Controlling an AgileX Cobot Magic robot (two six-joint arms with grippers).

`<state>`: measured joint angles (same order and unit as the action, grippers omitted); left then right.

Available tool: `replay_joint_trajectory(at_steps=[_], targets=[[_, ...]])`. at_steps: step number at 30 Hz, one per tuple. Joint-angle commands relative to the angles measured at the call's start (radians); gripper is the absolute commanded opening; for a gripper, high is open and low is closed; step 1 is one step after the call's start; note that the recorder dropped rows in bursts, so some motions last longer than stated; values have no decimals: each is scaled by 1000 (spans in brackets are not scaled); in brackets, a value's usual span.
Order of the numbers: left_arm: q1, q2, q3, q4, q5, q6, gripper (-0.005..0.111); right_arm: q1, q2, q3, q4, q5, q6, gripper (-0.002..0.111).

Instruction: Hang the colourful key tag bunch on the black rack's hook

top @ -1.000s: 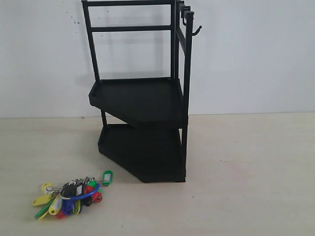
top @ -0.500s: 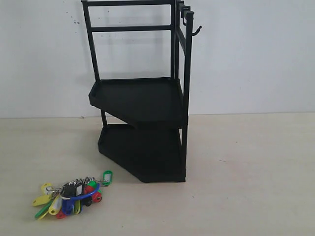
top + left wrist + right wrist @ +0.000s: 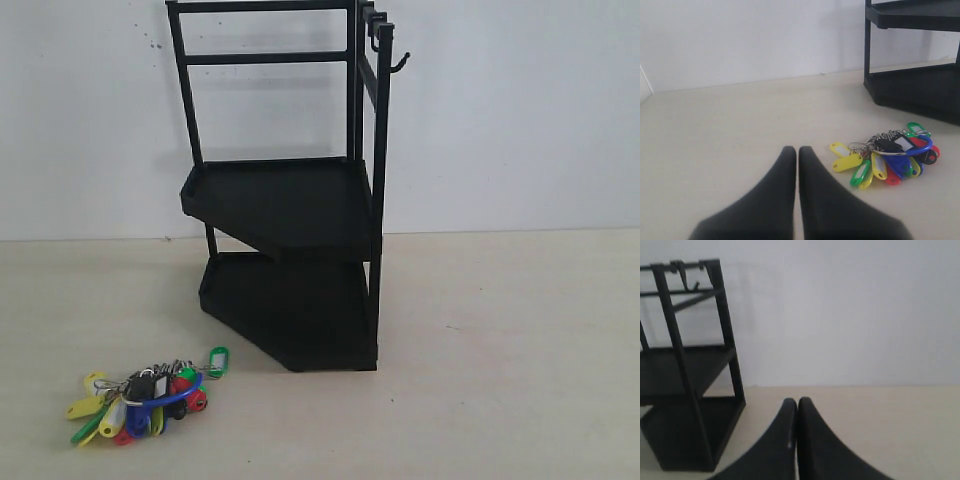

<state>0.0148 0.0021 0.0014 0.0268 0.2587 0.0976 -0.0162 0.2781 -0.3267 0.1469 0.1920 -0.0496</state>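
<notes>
Pale table (image 3: 500,350) noted, bearing the black rack (image 3: 290,205), which stands upright. Left gripper (image 3: 797,150) is recorded with its jaws pressed together, nothing held. Right gripper (image 3: 797,401) is likewise closed and unloaded, and the rack is seen ahead of it, well apart. The colourful key tag bunch (image 3: 145,400) is found lying flat on the table, well apart from the left gripper's tips and ahead of them, not touching, between that gripper and the rack's foot. The hook (image 3: 400,63) — upturned, at the top of the rack's front upright — is seen well above the bunch and apart from it.
</notes>
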Motion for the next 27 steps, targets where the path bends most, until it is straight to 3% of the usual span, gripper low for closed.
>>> replay_joint_trajectory(at_steps=[1, 9, 18, 22, 27], targets=[[-1, -2, -1, -3, -4, -1, 4, -4, 134, -26, -2, 18, -9, 0], [-1, -2, -1, -3, -4, -1, 4, -4, 194, -26, 6, -5, -7, 0], [-1, -2, -1, -3, -4, -1, 4, 20, 213, -26, 186, -25, -60, 0], [-1, -2, -1, -3, -4, -1, 4, 112, 247, -26, 187, -43, -80, 0], [-1, -2, -1, -3, -4, -1, 4, 315, 338, -26, 187, -160, -80, 0]])
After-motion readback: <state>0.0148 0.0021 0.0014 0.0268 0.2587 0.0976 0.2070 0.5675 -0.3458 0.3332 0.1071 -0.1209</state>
